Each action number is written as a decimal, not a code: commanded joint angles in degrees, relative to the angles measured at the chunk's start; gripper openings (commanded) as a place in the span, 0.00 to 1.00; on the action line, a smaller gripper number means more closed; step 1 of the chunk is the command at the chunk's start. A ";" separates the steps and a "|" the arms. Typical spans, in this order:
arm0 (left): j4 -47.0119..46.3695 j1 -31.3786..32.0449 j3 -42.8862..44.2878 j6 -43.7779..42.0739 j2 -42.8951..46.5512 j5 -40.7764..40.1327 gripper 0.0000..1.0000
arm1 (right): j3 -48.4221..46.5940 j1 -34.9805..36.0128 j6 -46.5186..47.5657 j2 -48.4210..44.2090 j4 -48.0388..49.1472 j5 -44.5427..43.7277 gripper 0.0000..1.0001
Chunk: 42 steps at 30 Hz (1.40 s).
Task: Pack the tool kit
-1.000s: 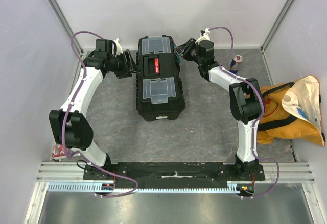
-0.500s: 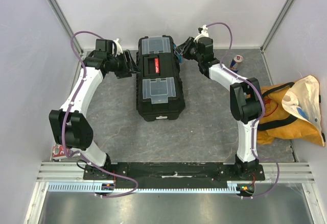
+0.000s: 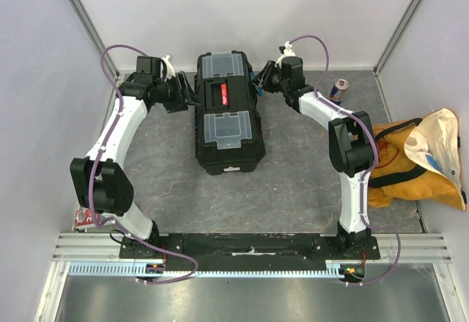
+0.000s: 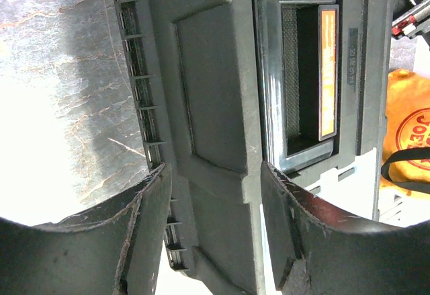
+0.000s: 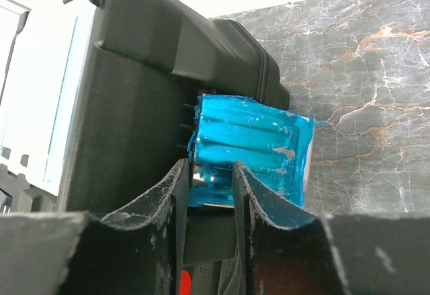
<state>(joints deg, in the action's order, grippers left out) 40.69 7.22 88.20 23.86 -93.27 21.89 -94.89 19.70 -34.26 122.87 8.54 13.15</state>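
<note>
Table (image 5: 349, 73); blue latch (image 5: 252, 144) at right hand (image 5: 208, 174)

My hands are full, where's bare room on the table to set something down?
Bare table lies between the toolbox and the arm bases, and between toolbox and right arm. Crowded: the left pincer and right pincer, at the blue latch, flank the toolbox; can and bag fill the right edge.

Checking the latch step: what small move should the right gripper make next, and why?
Probably squeeze onto the blue latch and lever it: the right gripper straddles its lower edge, firm grip unclear, while the open left gripper faces the other side of the toolbox.
</note>
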 commanded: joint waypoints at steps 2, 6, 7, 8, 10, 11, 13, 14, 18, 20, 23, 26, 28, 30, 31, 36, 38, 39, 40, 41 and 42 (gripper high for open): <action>0.80 -0.37 2.41 -2.94 0.11 -0.88 0.61 | -1.25 1.57 0.69 1.06 -7.83 2.41 0.42; 1.15 -0.54 4.60 -2.85 0.02 -1.15 0.62 | -7.57 1.21 1.03 -0.52 -14.75 -1.80 0.47; 1.15 -0.63 5.30 -2.85 0.02 -1.32 0.62 | -9.07 1.04 1.47 -0.87 -16.95 -3.72 0.49; 1.06 -0.72 5.92 -2.76 0.02 -1.58 0.63 | -10.39 1.04 2.00 -1.40 -18.28 -4.96 0.50; 1.06 -0.89 7.50 -2.59 0.11 -2.37 0.63 | -11.63 1.04 2.62 -3.06 -20.04 -7.86 0.55; 0.89 -1.07 7.86 -2.50 0.02 -2.73 0.64 | -11.98 0.86 2.97 -3.60 -20.57 -9.00 0.58; 0.10 -1.16 8.39 -2.32 0.20 -2.73 0.64 | -12.42 0.86 3.76 -5.18 -22.06 -11.03 0.63; -0.43 -1.25 8.48 -2.15 0.29 -2.47 0.64 | -12.51 0.86 4.20 -5.79 -22.77 -11.56 0.66; -3.15 -1.16 7.51 -1.71 -0.15 1.30 0.66 | -11.11 0.77 5.43 -8.60 -25.58 -10.08 0.75; -4.12 -1.25 6.72 -1.18 -0.76 4.28 0.66 | -9.18 0.77 5.61 -10.45 -25.59 -6.31 0.77; -6.31 -1.07 3.83 -0.39 -1.12 8.68 0.66 | -5.14 0.95 5.26 -13.00 -25.24 -0.42 0.78; -8.25 -0.72 1.54 0.66 -1.56 12.47 0.67 | -1.98 1.21 4.90 -15.19 -24.88 3.89 0.79; -8.61 -0.11 0.48 0.84 -1.82 12.74 0.67 | -0.30 1.83 5.08 -16.34 -24.88 5.83 0.79; -8.61 0.68 -0.13 0.84 -2.09 12.39 0.67 | 1.37 2.97 5.96 -17.39 -24.88 7.41 0.79; -8.61 1.21 -0.40 0.75 -2.17 12.13 0.67 | 2.25 3.58 6.22 -17.84 -24.88 7.94 0.79; -8.52 2.79 -2.24 0.93 -2.00 11.16 0.65 | 7.08 6.92 6.66 -19.59 -24.97 11.72 0.71; -7.99 3.06 -3.38 0.93 -1.74 11.51 0.63 | 9.71 7.98 6.40 -20.56 -25.06 12.69 0.66; -7.73 3.32 -4.00 1.02 -1.39 11.51 0.62 | 11.29 8.59 6.05 -21.17 -25.06 13.56 0.65; -7.55 3.50 -4.79 1.02 -0.95 11.68 0.61 | 12.79 9.21 6.05 -22.14 -24.97 14.09 0.63; -7.29 3.67 -5.67 1.02 -0.51 11.68 0.61 | 14.19 9.82 6.05 -23.02 -24.88 14.53 0.63; -7.20 3.85 -6.54 1.10 0.19 11.95 0.60 | 15.77 10.26 6.05 -23.90 -24.88 15.15 0.63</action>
<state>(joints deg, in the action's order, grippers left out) 32.82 8.91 84.90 23.33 -95.57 30.59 -84.77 24.97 -28.97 101.86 -12.99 20.14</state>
